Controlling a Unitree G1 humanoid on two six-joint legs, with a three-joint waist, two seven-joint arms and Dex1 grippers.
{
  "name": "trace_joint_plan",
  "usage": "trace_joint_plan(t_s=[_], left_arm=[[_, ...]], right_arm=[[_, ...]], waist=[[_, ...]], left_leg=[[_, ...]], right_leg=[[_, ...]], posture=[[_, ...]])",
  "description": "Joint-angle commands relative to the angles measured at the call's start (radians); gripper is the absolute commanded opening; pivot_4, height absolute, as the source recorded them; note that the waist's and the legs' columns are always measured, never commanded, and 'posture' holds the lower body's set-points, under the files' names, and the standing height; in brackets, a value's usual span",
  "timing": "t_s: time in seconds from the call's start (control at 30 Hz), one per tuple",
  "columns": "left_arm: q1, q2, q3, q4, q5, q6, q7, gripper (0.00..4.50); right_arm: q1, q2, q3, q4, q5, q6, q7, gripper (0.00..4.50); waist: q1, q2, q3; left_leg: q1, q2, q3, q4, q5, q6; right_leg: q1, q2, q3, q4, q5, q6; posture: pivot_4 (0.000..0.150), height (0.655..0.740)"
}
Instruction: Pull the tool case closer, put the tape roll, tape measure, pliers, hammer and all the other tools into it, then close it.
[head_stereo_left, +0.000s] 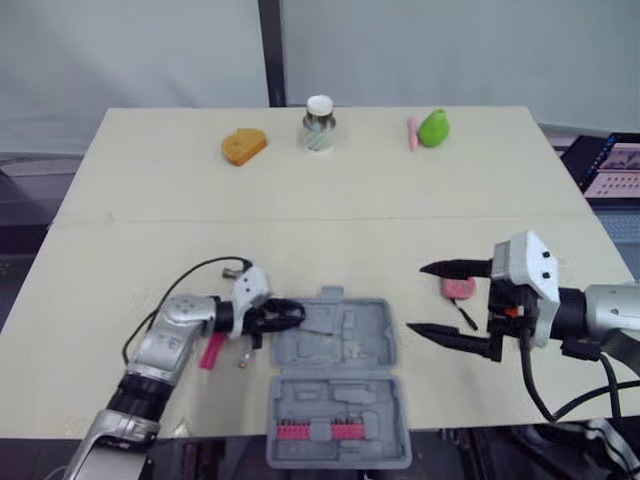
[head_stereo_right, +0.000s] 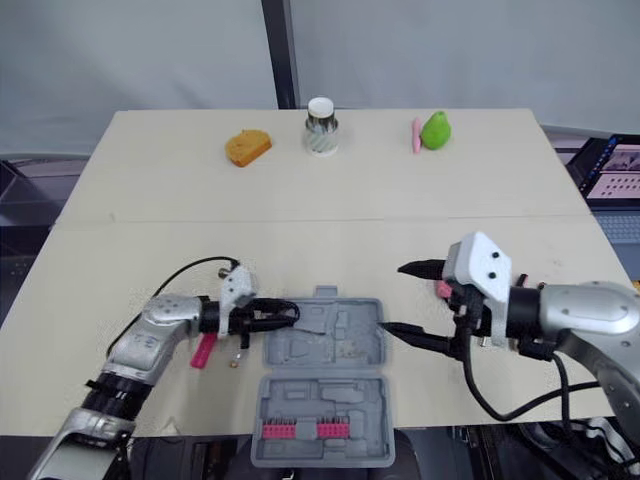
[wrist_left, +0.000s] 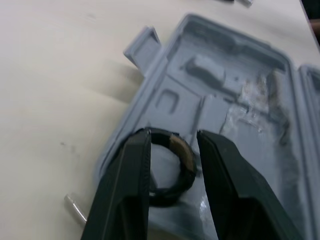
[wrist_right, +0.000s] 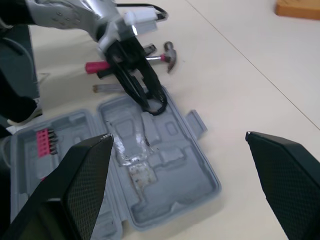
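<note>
We find the left gripper (wrist_left: 173, 135) jaws part open just over one tape roll (wrist_left: 182, 155) in the left corner of one open tool case (head_stereo_left: 340, 350). The right gripper (head_stereo_left: 415, 298) jaws stand wide apart above the table (head_stereo_left: 400, 200), beside one tape measure (head_stereo_left: 459, 288). One hammer (wrist_right: 167, 56) lies left of the case.

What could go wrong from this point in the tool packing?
The left hand has let go of the black tape roll just inside the rim of the open grey plastic tool case; released there, it might catch the edge and roll out. The pink-handled hammer lies close beside that arm, so pulling back could knock it. The open right hand hovers near the case's other side and may nudge it.
</note>
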Motion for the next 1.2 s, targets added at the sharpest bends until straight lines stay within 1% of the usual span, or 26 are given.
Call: trace_joint_plan(t_s=[0.03,0.1,0.17,0.27,0.3,0.33,0.4,0.47,0.5,0.6,0.7,0.8,0.97,1.2], left_arm=[[-0.02,0.095,0.176,-0.128,-0.131,0.177,0.025,1.56],[0.009,0.16,0.276,-0.145,-0.149,0.22,0.063,1.56],[0.046,0.206,0.346,-0.149,-0.15,0.232,0.088,1.56],[0.182,0.288,0.463,-0.045,-0.097,0.15,0.095,2.4],[0.215,0.3,0.487,-0.019,-0.09,0.126,0.1,2.92],[0.233,0.305,0.498,-0.008,-0.09,0.112,0.105,3.33],[0.289,0.312,0.557,0.055,-0.078,0.054,0.124,4.4],[0.349,0.315,0.615,0.116,-0.061,-0.008,0.148,4.47],[0.371,0.31,0.636,0.127,-0.062,-0.023,0.16,4.47],[0.428,0.294,0.683,0.144,-0.062,-0.066,0.186,4.47],[0.486,0.271,0.72,0.128,-0.07,-0.081,0.21,4.47],[0.523,0.249,0.729,0.098,-0.073,-0.087,0.227,4.47],[0.54,0.239,0.738,0.064,-0.086,-0.075,0.242,4.47],[0.548,0.236,0.734,0.037,-0.096,-0.054,0.258,4.47]], right_arm=[[0.071,0.033,-0.151,0.059,0.011,-0.019,-0.008,4.5],[0.156,0.065,-0.252,0.154,-0.013,-0.042,0.019,4.5],[0.222,0.084,-0.323,0.25,-0.039,-0.073,0.049,4.5],[0.3,0.085,-0.389,0.528,-0.135,-0.189,0.102,4.5],[0.307,0.081,-0.394,0.594,-0.158,-0.221,0.108,4.5],[0.307,0.077,-0.394,0.632,-0.17,-0.243,0.114,4.5],[0.269,0.062,-0.373,0.84,-0.243,-0.35,0.108,4.5],[0.214,0.047,-0.355,1.03,-0.3,-0.444,0.102,4.5],[0.186,0.043,-0.349,1.091,-0.31,-0.47,0.102,4.5],[0.12,0.032,-0.31,1.221,-0.358,-0.556,0.104,4.5],[0.072,0.026,-0.273,1.303,-0.391,-0.606,0.112,4.5],[0.039,0.022,-0.247,1.346,-0.405,-0.629,0.122,4.5],[0.007,0.016,-0.209,1.37,-0.416,-0.636,0.145,4.5],[-0.001,0.021,-0.145,1.315,-0.422,-0.616,0.181,4.5]], waist=[[0.001,0.0,0.0],[0.001,0.0,0.0],[0.001,0.0,0.0],[-0.002,0.0,0.0],[-0.003,0.0,0.0],[-0.004,0.0,0.0],[-0.004,0.0,0.0],[-0.007,0.0,0.0],[-0.011,0.0,0.0],[-0.012,0.001,0.0],[-0.016,0.001,0.0],[-0.016,0.002,0.0],[-0.014,0.002,0.0],[-0.018,0.002,0.0]], left_leg=[[0.0,0.0,0.0,0.0,0.0,0.0],[0.001,0.0,0.0,0.0,0.0,0.0],[0.001,-0.001,0.0,-0.001,0.0,0.0],[0.002,0.0,0.001,-0.002,0.0,0.0],[0.003,0.0,0.003,-0.004,0.0,0.0],[0.004,0.0,0.004,-0.004,0.0,0.0],[0.004,0.001,0.005,-0.005,0.0,0.0],[0.004,0.001,0.006,-0.003,0.0,0.0],[0.004,0.001,0.007,-0.003,0.0,0.0],[0.004,0.002,0.007,-0.005,0.0,0.0],[0.004,0.002,0.007,-0.004,0.0,0.0],[0.004,0.002,0.007,-0.004,0.0,0.0],[0.004,0.002,0.007,-0.004,0.0,0.0],[0.004,0.002,0.007,-0.004,0.0,0.0]], right_leg=[[0.0,0.0,0.0,0.0,0.0,0.0],[0.001,0.0,0.001,0.0,0.0,0.0],[0.001,0.0,0.001,0.0,0.0,0.0],[0.001,0.0,0.001,0.0,0.0,0.0],[0.0,0.0,0.001,-0.001,0.0,0.0],[0.0,0.0,0.002,-0.002,0.0,0.0],[0.0,0.0,0.001,-0.003,-0.001,-0.001],[0.0,0.0,0.002,-0.003,-0.001,-0.001],[0.0,0.0,0.003,-0.003,-0.001,-0.001],[0.0,0.0,0.002,-0.003,-0.001,-0.001],[0.0,0.0,0.002,-0.004,-0.001,-0.001],[0.0,0.0,0.002,-0.003,-0.001,-0.001],[0.0,0.0,0.002,-0.004,-0.001,-0.001],[0.0,0.0,0.002,-0.004,-0.001,-0.001]], posture=[[0.15,0.74],[0.15,0.74],[0.15,0.74],[0.15,0.74],[0.15,0.74],[0.15,0.74],[0.15,0.74],[0.15,0.74],[0.15,0.74],[0.15,0.74],[0.15,0.74],[0.15,0.74],[0.15,0.74],[0.15,0.74]])
